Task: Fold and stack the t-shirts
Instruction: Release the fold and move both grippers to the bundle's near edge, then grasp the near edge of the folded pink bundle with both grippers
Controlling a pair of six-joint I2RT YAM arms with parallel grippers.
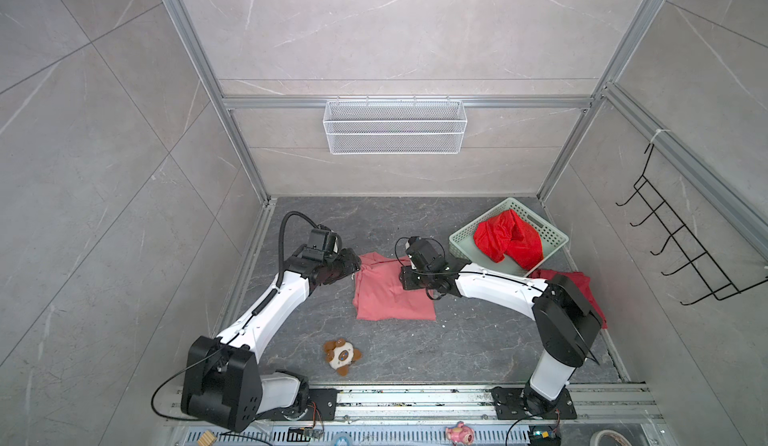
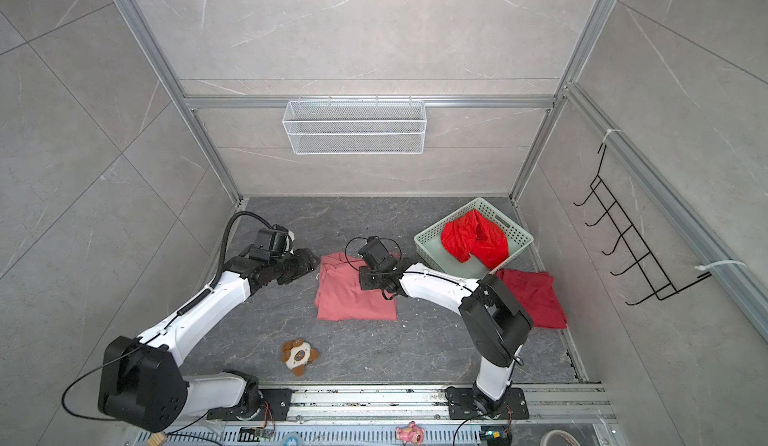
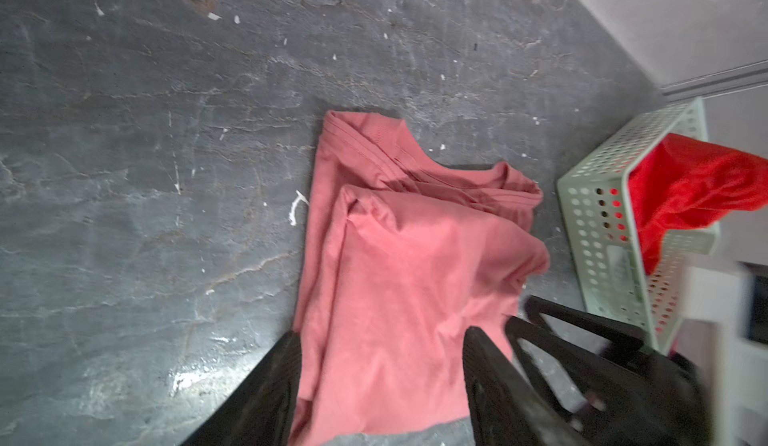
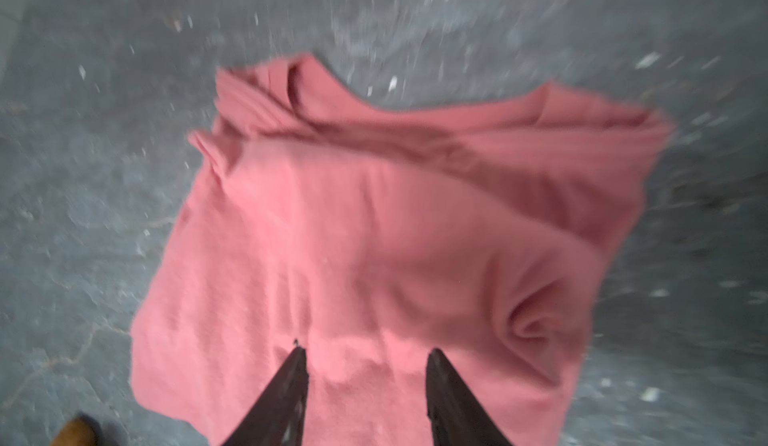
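In both top views a salmon-pink t-shirt (image 1: 392,296) lies folded into a rough rectangle in the middle of the dark stone tabletop (image 1: 478,340). The left gripper (image 1: 354,263) sits at its far left corner, and the right gripper (image 1: 409,278) is over its far right part. A scarlet t-shirt (image 1: 509,236) is bunched in the pale green basket (image 1: 461,238) at the far right. A dark crimson t-shirt (image 2: 536,296) lies flat just on the near side of the basket, partly behind the right arm. A plush toy (image 1: 341,356) lies nearer, well apart from the shirts.

In the left wrist view the left gripper (image 3: 382,334) has its jaws apart, with pink cloth showing between them and nothing clamped.

The right wrist view is blurred. The right gripper (image 4: 366,351) has its jaws apart above the pink shirt, though whether the tips touch the cloth is hard to tell.
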